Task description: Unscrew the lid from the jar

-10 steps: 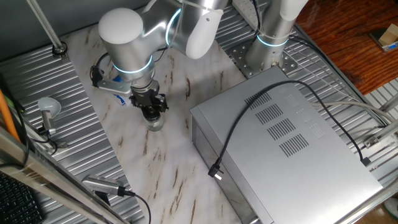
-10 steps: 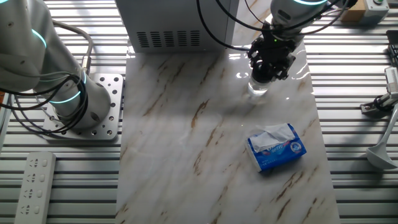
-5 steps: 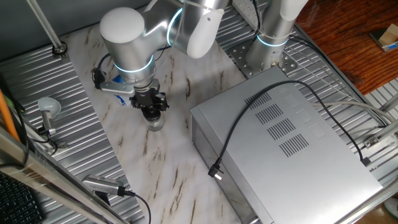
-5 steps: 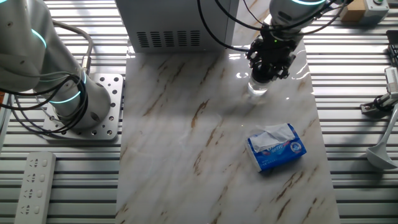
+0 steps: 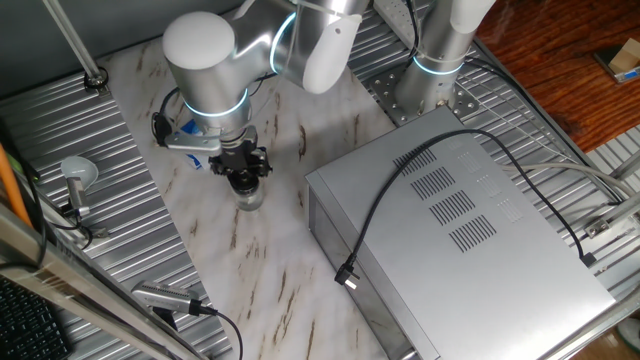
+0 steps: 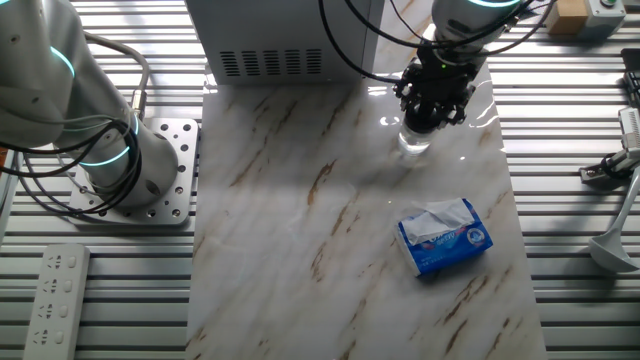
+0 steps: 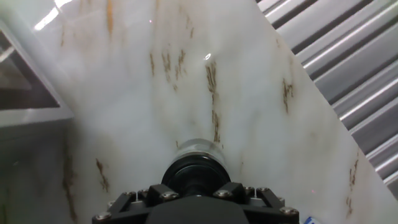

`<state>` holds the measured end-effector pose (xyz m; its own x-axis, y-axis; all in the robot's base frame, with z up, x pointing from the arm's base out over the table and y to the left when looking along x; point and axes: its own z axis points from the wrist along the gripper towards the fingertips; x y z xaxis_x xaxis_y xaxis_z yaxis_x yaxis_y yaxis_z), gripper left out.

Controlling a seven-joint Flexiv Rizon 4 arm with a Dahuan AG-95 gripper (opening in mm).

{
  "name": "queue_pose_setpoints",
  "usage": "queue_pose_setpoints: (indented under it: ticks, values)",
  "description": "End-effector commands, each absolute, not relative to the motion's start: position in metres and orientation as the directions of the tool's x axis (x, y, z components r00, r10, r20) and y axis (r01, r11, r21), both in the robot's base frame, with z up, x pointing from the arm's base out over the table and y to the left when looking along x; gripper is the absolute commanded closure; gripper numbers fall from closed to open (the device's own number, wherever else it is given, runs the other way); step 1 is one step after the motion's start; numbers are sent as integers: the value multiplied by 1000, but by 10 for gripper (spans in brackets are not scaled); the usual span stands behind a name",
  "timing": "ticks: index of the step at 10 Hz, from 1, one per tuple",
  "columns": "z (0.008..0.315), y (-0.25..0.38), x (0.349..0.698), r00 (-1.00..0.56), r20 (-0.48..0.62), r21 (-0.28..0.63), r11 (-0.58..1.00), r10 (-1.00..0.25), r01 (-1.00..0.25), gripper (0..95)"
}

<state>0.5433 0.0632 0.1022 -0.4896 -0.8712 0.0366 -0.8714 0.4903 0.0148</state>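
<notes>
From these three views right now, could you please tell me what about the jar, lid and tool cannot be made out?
- Tool fingertips: hidden in the hand view by the tool's own body, so open or shut is unclear.
- Lid: partly seen in the hand view; in both fixed views the tool covers it.
- Lid-to-jar seam: too small to tell whether it is loosened.
- Jar contents: clear body too small and blurred.
- Blue-and-white packet: print too small.

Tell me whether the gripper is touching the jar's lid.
Cannot tell. In the hand view the gripper sits right over the lid, hiding the fingertips; both fixed views show it directly on top of the jar.
</notes>
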Motion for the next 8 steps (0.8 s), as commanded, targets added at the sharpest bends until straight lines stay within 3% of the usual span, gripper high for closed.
queue_pose_setpoints:
  ticks: [1,8]
  values:
    - [102,64,543,-448,38,15,449,-893,-893,570]
    - [102,63,543,-359,41,18,360,-932,-933,570]
